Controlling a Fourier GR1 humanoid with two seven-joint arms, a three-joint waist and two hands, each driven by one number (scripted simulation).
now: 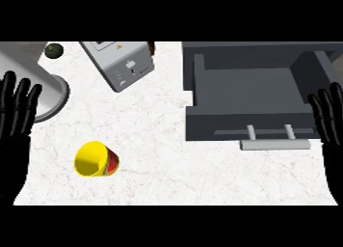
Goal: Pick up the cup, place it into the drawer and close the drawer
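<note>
Top-down view of a white marbled counter (174,183). Nearest the lower edge, left of centre, a yellow cup (96,159) stands upright on the counter. Its mouth faces up, and a red and green pattern shows on its outer wall. Nothing touches it.

At the left edge, the robot's left hand (9,137) is black and spread open with its fingers pointing up, and it holds nothing. At the right edge, the right hand (338,140) is open in the same way, also holding nothing. Both are well apart from the cup.

Further up, in the right half, a dark grey drawer (203,96) stands pulled open. Its pale bar handle (274,144) points toward the lower edge. No object shows inside it.

In the upper left, a grey box with a control panel (121,65) lies at an angle. Left of it is the curved edge of a pale round object (52,94). In the upper left corner is a small dark green round thing (55,50).
</note>
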